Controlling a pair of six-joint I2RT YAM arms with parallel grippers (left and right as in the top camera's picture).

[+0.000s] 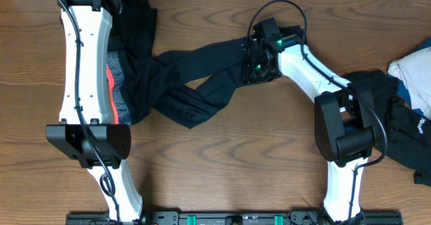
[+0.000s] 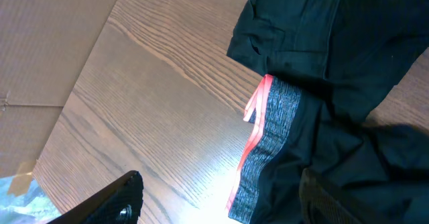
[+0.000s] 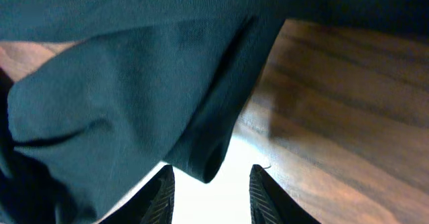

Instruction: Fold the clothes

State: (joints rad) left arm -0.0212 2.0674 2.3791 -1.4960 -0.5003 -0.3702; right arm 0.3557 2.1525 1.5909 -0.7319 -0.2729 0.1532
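Dark wood-grain table (image 1: 222, 171), glossy under bright light, brown cardboard (image 2: 47, 43) past its edge.

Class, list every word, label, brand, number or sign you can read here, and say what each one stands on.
No text can be read in any view.
White mark on the black garment at the right edge, overhead view: too small to read.

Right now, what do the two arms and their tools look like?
The left arm and right arm have white shells, black joint housings and black cables. Green lights glow at the right wrist. The left tool and right tool have black fingers.
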